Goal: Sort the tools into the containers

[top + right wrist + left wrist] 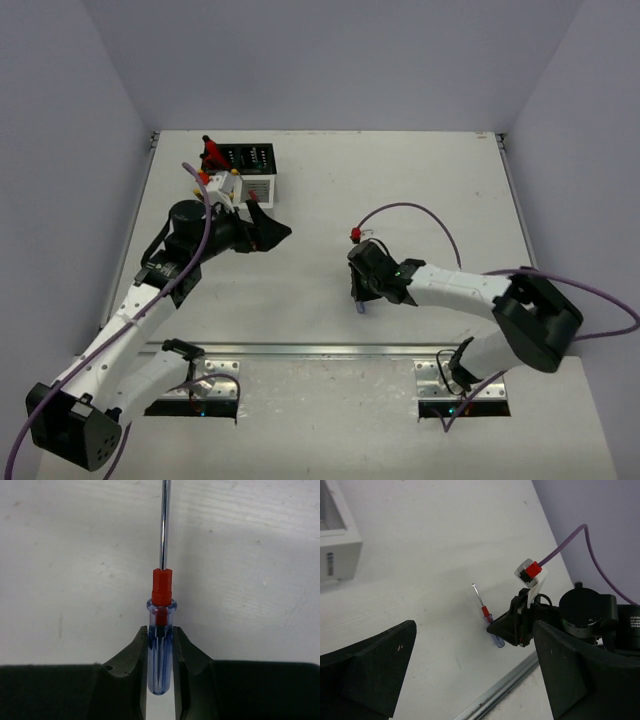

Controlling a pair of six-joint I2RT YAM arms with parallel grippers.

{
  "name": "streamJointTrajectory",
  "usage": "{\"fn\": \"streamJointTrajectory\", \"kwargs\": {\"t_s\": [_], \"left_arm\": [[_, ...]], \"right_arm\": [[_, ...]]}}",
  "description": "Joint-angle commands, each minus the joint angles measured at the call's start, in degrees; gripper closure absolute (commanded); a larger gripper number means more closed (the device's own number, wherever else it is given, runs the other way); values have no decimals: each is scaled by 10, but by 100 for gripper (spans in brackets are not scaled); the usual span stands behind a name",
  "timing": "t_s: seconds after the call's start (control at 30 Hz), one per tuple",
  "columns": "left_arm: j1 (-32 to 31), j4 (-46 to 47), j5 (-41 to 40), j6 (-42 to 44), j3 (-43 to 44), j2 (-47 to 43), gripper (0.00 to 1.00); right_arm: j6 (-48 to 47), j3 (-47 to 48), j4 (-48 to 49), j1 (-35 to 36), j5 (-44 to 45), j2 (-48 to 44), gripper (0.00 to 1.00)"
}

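White counter (400, 170), grey walls around. Near its middle, toward the near edge: right gripper (160, 636) clamped on the clear blue handle of a screwdriver (161, 590), shaft pointing away. Left gripper (270, 232) spread wide, holding nothing, just beside the white bin (258, 188) near the far left corner. Right behind that, the black bin (250, 157), red-handled cutters (211, 152) sticking up.

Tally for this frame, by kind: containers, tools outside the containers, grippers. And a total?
Containers: 2 (black perforated bin, white slotted bin)
Tools outside the containers: 1 (blue clear-handled screwdriver with red collar, clamped in the right gripper)
Grippers: 2 (left gripper open, empty)
Total: 5
Red handles stick up from the black bin; tools inside cannot be counted.
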Motion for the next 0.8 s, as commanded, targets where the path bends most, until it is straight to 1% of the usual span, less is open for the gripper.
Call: {"fn": "streamJointTrajectory", "kwargs": {"t_s": [0.0,0.07,0.13,0.2,0.23,0.27,0.3,0.37,0.43,0.5,0.63,0.7,0.73,0.77], "left_arm": [[-43,157,114,-94,-39,6,0],[-82,178,90,-95,-39,12,0],[-100,194,83,-95,-40,26,0],[-110,210,90,-104,-46,34,0],[-116,249,99,-117,-54,42,0],[-121,253,105,-126,-55,43,1],[-129,284,116,-140,-62,51,3],[-141,312,120,-152,-67,59,8],[-161,334,120,-158,-64,73,16],[-170,327,114,-154,-56,85,23],[-176,319,104,-152,-58,86,30],[-181,327,108,-155,-61,87,55],[-182,329,110,-158,-60,88,71],[-182,329,112,-159,-58,88,79]], "right_arm": [[-142,-33,88,22,-103,-133,100],[-165,-41,103,22,-136,-188,100],[-180,-33,100,23,-204,-214,100],[-188,-30,100,24,-233,-238,100],[-189,-24,95,23,-244,-259,100],[-192,-21,95,23,-246,-270,100],[-197,-16,94,23,-263,-286,100],[-198,-9,90,24,-270,-299,100],[-202,5,81,23,-273,-306,100],[-203,13,76,23,-274,-310,100],[-202,25,74,23,-273,-315,100],[-202,39,75,23,-280,-311,100],[-202,43,75,23,-278,-308,100],[-202,46,76,23,-273,-305,100]]}}
